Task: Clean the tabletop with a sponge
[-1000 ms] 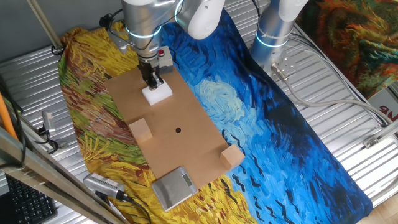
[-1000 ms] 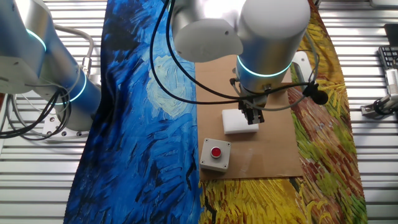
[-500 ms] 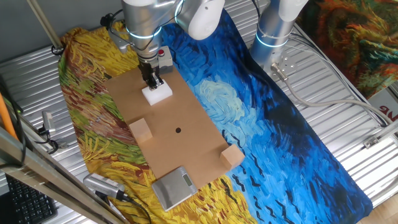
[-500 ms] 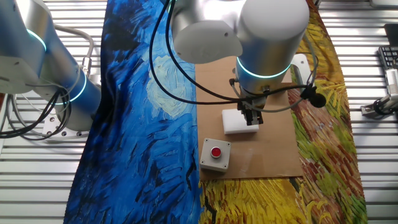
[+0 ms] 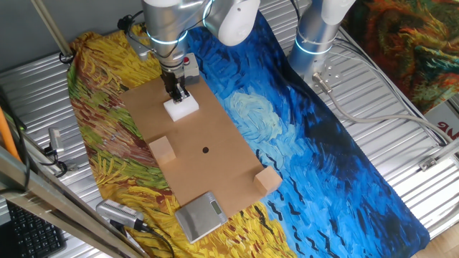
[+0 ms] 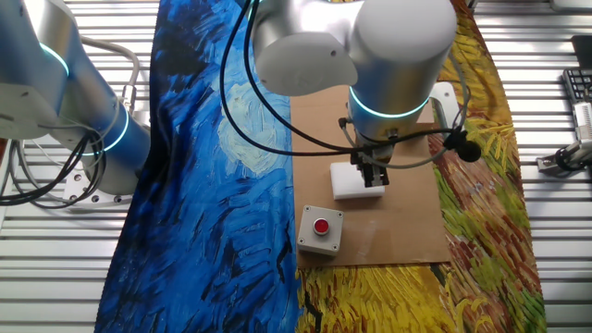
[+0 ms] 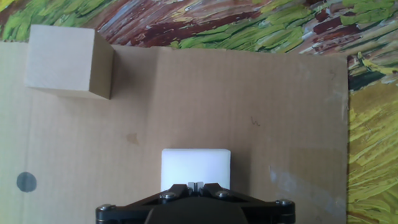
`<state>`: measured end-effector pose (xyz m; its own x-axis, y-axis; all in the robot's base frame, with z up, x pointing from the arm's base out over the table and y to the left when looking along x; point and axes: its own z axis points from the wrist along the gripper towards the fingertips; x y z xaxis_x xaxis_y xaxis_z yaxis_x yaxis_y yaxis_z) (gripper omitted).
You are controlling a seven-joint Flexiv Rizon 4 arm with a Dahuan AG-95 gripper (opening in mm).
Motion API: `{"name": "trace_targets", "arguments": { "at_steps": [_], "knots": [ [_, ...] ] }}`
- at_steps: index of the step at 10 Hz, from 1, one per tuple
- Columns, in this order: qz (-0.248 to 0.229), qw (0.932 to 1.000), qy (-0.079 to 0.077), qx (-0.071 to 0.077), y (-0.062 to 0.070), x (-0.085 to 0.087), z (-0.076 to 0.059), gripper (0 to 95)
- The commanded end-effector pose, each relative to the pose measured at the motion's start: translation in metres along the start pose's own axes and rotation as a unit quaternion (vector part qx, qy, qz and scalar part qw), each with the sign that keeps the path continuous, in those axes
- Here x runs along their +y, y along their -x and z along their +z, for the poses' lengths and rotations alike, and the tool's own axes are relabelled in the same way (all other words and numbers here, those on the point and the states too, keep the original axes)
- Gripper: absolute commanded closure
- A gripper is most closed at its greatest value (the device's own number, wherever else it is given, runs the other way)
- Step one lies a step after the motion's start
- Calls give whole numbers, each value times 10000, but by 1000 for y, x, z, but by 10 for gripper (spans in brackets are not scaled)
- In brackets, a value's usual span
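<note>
Painted cloth (image 5: 301, 143) covers the bench beneath the tabletop (image 5: 215, 168). Sponge (image 5: 181, 107) sits flat near the board's far end, oblong, long axis across the board's width. Gripper (image 6: 372, 176) stands over it, fingers apparently closed together on its top edge. Likely light, soft, compressible; best gripped across opposite sides.

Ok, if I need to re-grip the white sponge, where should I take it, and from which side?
Probably straight down from above, jaws across two opposite flat side faces of the sponge. It lies flat on the tabletop, oblong, its sides free; the gripper already sits over it.
</note>
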<state>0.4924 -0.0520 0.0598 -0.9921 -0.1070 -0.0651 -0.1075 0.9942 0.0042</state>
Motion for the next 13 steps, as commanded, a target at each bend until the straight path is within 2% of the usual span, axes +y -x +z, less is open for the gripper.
{"name": "trace_targets", "arguments": {
  "at_steps": [1, 4, 5, 8, 13],
  "knots": [
    [-2, 10000, 20, -7, -1, 0, 1, 950],
    [3, 10000, 23, 24, -1, 0, 2, 950],
    [-11, 10000, 22, 11, -1, 0, 2, 570],
    [-156, 9999, 45, 9, -1, 0, 2, 0],
    [-83, 10000, 32, 5, -1, 0, 2, 0]
  ]
}}
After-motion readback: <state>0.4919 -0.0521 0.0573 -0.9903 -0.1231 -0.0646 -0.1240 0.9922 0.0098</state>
